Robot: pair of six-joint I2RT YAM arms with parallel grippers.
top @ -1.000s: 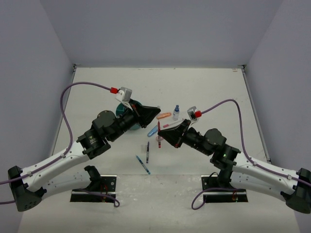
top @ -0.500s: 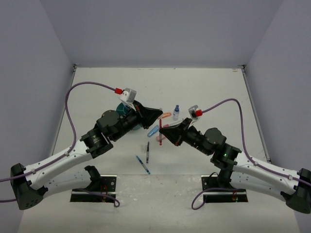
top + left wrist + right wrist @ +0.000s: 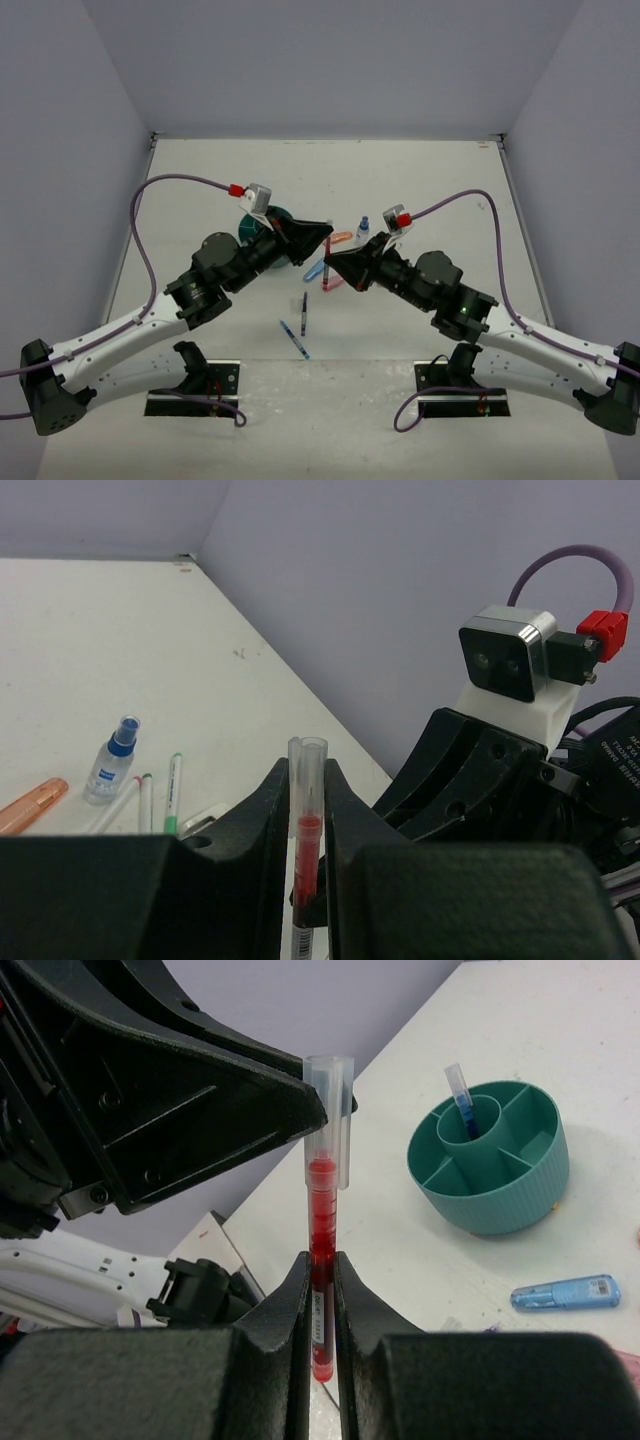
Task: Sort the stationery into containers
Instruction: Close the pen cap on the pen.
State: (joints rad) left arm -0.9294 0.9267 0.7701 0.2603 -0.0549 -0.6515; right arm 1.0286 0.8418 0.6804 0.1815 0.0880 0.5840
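Note:
A red pen [image 3: 322, 1190] with a clear cap stands upright above the table, held at both ends. My right gripper [image 3: 320, 1260] is shut on its lower barrel. My left gripper [image 3: 306, 770] is shut on the red pen [image 3: 306, 825] at its clear cap. In the top view the two grippers meet tip to tip at the red pen [image 3: 327, 265], left gripper [image 3: 323, 233] above right gripper [image 3: 331, 262]. The teal container [image 3: 500, 1210] stands on the table beyond, with a blue pen [image 3: 458, 1090] in its central cup. From above, the container [image 3: 250, 222] is mostly hidden behind my left arm.
A blue-capped bottle [image 3: 113, 762], an orange marker [image 3: 30, 805], a green pen [image 3: 174, 790] and thin white pens [image 3: 140, 802] lie together on the table. A light-blue marker [image 3: 565, 1292] lies near the container. A dark pen [image 3: 304, 313] and a blue pen [image 3: 294, 339] lie nearer the arm bases.
The right gripper has risen and moved slightly closer to the left gripper with the red pen. The left arm shifted slightly and came back.

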